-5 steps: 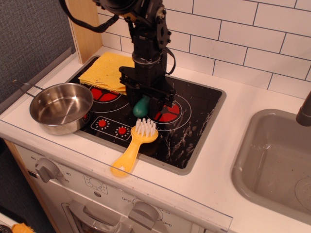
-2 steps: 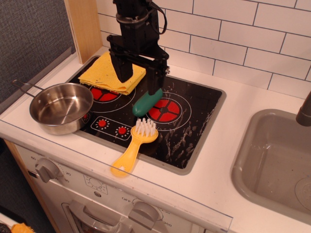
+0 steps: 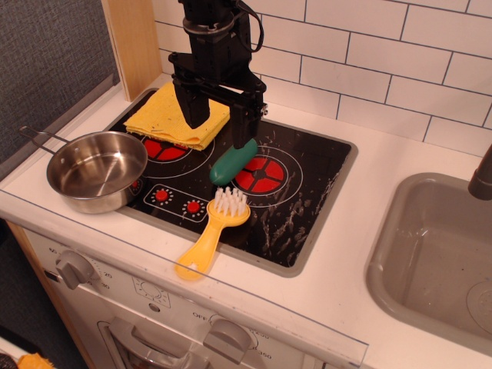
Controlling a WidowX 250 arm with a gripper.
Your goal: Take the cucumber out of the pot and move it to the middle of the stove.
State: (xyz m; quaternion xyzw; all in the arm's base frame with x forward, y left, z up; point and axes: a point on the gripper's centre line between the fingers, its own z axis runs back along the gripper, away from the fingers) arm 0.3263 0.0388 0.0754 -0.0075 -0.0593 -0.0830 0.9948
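The dark-green cucumber [image 3: 233, 162] lies on the black stove [image 3: 307, 192], near its middle, at the left edge of the right red burner. My gripper [image 3: 217, 115] is open and empty, raised above and slightly behind the cucumber; its two black fingers [image 3: 244, 119] hang apart. The steel pot [image 3: 98, 170] stands empty at the stove's front left corner, its thin dark handle pointing left.
A yellow brush [image 3: 213, 231] lies on the stove's front edge, bristles just in front of the cucumber. A folded yellow cloth [image 3: 175, 114] covers the back left burner. A grey sink [image 3: 438, 254] is at the right. A tiled wall runs behind.
One second ago my gripper was low with its fingers around the cucumber. It has let go, opened and risen straight up. The cucumber stays on the stove.
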